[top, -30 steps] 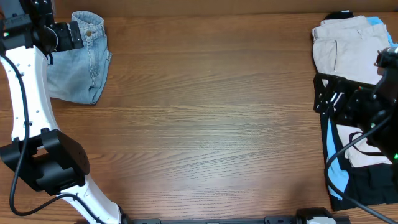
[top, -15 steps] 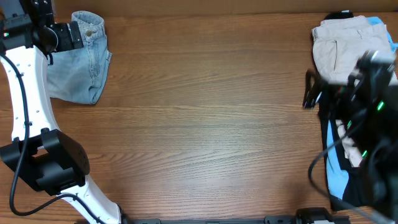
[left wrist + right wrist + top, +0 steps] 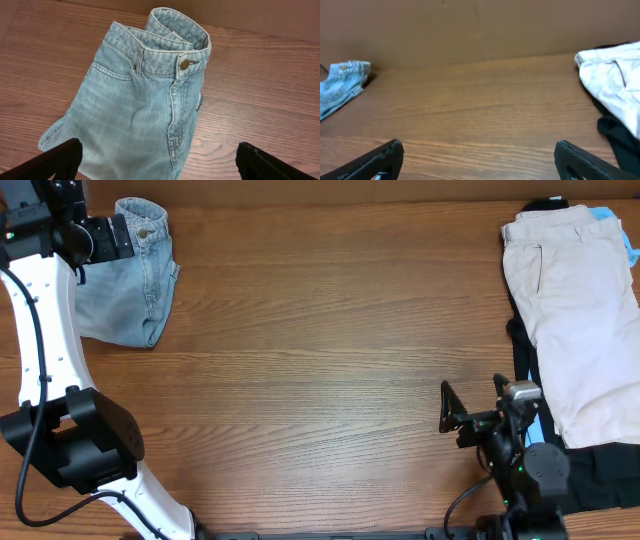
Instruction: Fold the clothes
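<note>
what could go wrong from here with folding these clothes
1. The denim shorts lie bunched, waistband curled up, below the open left end effector. A pinch there may catch several layers and pull the fold apart.
2. The beige shorts lie over a black garment and a blue garment. A grab by the open right end effector may drag those along too.

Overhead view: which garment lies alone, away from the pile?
The faded light-blue denim shorts at the far left. The beige shorts, black garment and sky-blue garment all overlap in one heap at the right edge.
</note>
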